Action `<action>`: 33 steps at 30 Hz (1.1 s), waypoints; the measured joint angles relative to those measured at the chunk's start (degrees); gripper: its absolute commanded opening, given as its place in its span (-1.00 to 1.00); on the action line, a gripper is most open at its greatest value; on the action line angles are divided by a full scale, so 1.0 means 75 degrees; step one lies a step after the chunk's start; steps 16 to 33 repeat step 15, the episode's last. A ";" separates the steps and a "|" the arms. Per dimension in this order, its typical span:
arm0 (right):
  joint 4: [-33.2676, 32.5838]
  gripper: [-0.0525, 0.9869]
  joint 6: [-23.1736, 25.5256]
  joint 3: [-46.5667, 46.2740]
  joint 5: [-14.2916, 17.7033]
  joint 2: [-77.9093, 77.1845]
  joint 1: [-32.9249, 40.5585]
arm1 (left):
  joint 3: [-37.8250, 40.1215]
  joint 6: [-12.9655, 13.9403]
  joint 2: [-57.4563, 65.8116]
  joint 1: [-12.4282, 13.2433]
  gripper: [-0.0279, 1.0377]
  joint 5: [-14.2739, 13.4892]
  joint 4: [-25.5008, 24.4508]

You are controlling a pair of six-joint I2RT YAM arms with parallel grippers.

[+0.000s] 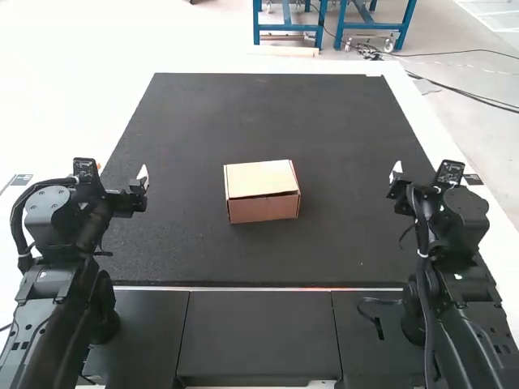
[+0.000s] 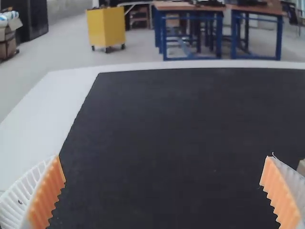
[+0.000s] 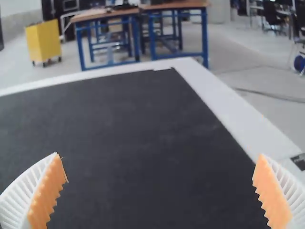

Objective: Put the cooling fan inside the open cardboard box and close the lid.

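Noted a black mat [image 1: 268, 121] lying flat over most of a white table [image 2: 43, 109], with a bare pale margin left along both sides and the far edge, and a small dark label [image 1: 23, 177] stuck on the margin at each side. Found flat black panels [image 1: 259, 324] set side by side along the near edge, on the near side of the mat. Seen past the far edge from the wrist views: a yellow wheeled cabinet [image 2: 106, 26] on a grey floor [image 2: 57, 52], near blue-framed workbenches [image 2: 190, 28] with wooden tops.
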 measured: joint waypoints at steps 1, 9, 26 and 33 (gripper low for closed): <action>-0.0195 0.85 0.0023 0.0003 -0.0015 -0.0003 0.0000 | 0.0000 0.0003 0.0000 0.0000 0.87 -0.0003 -0.0003; -0.0242 0.85 0.0087 0.0000 -0.0047 0.0006 0.0000 | 0.0000 0.0020 0.0000 0.0000 0.87 -0.0003 -0.0009; -0.0242 0.85 0.0105 0.0003 -0.0067 0.0006 0.0000 | 0.0000 0.0020 0.0000 0.0000 0.87 -0.0003 -0.0012; -0.0242 0.85 0.0105 0.0003 -0.0067 0.0006 0.0000 | 0.0000 0.0020 0.0000 0.0000 0.87 -0.0003 -0.0012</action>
